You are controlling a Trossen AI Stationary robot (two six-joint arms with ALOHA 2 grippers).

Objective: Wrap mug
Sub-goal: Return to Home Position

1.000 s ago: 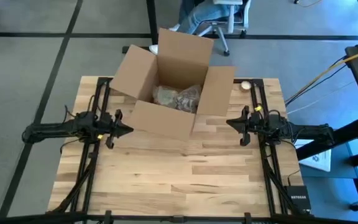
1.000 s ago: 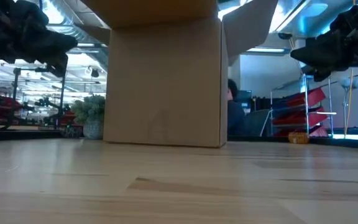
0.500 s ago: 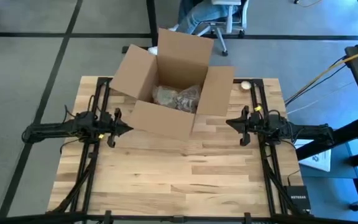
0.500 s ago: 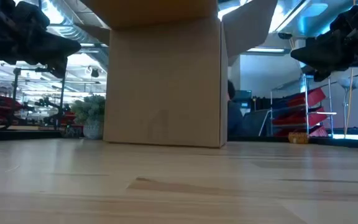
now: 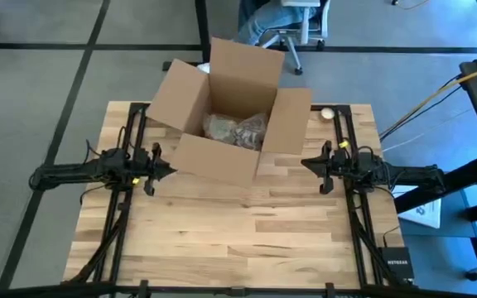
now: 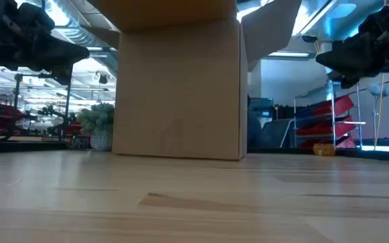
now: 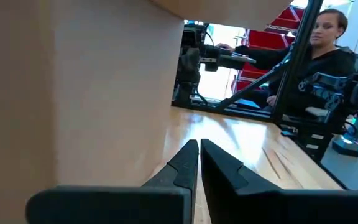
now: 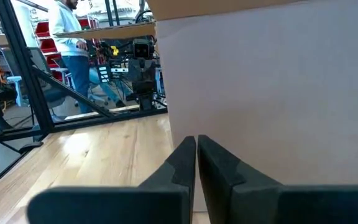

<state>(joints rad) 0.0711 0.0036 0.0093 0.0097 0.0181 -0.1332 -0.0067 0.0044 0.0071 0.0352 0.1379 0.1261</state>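
At the left of the high view, the left claw (image 5: 171, 171) is held above the surface (image 5: 247, 236), pointed toward the centre of the frame and just beside the near left corner of the cardboard box (image 5: 230, 99). In the left wrist view its two dark fingers (image 7: 185, 163) are pressed together with only a hairline seam between them, and nothing is gripped; a tan wall of the box fills much of that picture. The box stands in the upper middle of the high view with its four flaps spread open, its far flaps reaching past the back edge of the surface. The wrapped mug (image 5: 237, 130) lies inside on the box floor, seen only as a crinkled bundle of bubble wrap. In the low view the box is shown as a broad upright tan face at centre, with a dark arm hanging at each upper corner of the frame. At the right of the high view, the right claw (image 5: 306, 163) is held level with the left one, aimed back toward the centre and just beside the box's right flap. Its fingers (image 8: 182, 163) are likewise closed on nothing. A small pale round object (image 5: 328, 113) rests on the surface at the upper right, well apart from both claws, and a black device (image 5: 394, 263) sits at the lower right edge.
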